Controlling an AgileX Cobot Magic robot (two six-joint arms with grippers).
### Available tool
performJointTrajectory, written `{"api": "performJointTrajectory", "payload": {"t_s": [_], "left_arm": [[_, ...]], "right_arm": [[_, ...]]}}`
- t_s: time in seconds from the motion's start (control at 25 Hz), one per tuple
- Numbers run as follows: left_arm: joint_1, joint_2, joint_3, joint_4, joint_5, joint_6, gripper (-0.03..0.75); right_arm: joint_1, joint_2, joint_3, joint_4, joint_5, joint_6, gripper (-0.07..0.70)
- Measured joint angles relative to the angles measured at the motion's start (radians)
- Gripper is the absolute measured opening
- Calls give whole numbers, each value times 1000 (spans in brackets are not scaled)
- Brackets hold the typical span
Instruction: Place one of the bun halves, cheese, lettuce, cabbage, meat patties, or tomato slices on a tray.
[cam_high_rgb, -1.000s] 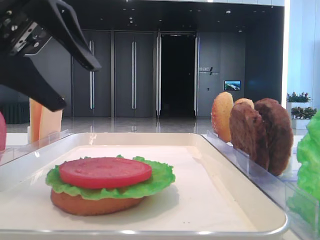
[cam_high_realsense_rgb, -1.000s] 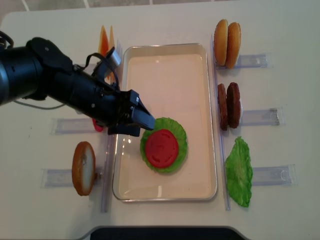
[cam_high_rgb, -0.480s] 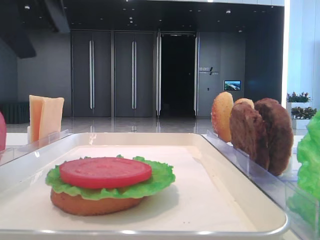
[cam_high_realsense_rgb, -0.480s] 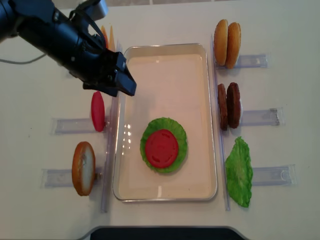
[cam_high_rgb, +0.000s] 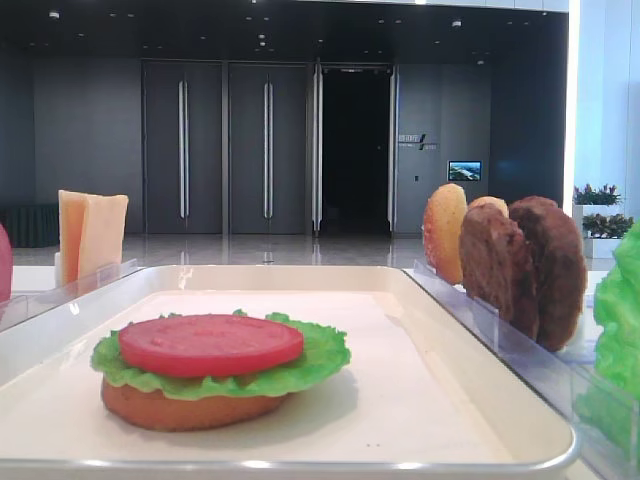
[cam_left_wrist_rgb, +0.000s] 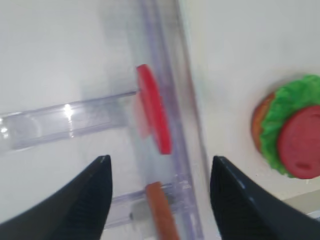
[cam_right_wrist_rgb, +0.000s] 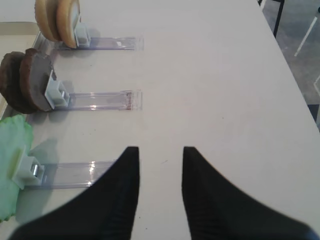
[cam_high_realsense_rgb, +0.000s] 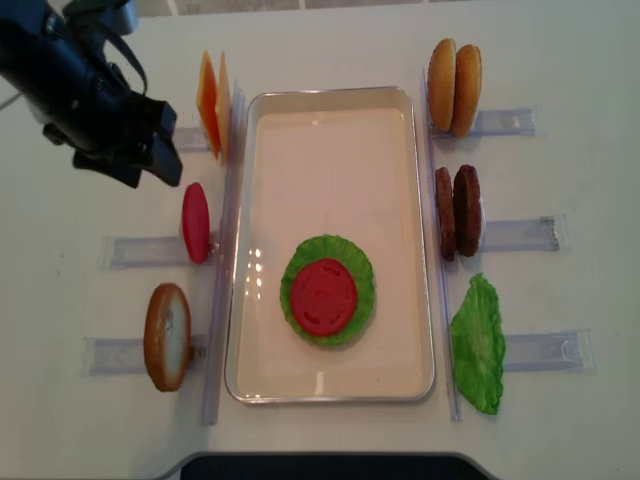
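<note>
The cream tray holds a stack: a bun half at the bottom, lettuce on it, and a tomato slice on top. My left gripper hovers open and empty left of the tray, beside the cheese. In its wrist view the left gripper frames a standing tomato slice and a bun half's edge. The right gripper is open over bare table, right of the meat patties.
Clear acrylic holders flank the tray. On the left stand a tomato slice and a bun half. On the right stand two bun halves, two meat patties and a green lettuce leaf.
My left gripper has pulled back from over the tray's left side to the far left, out of the high exterior view. The stack on the tray has not moved.
</note>
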Motion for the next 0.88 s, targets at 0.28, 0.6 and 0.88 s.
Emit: {"api": "performJointTrajectory", "payload": {"t_s": [0.28,0.6,0.88], "left_arm": [[66,-7,0,217,98,-61,471],[66,-102,28,285,104,-97,471],[66,-374,190,283,107,-107,471]], "right_arm": [[0,0,0,0,0,0,237],[0,0,0,0,0,0,237],[0,0,0,0,0,0,237]]}}
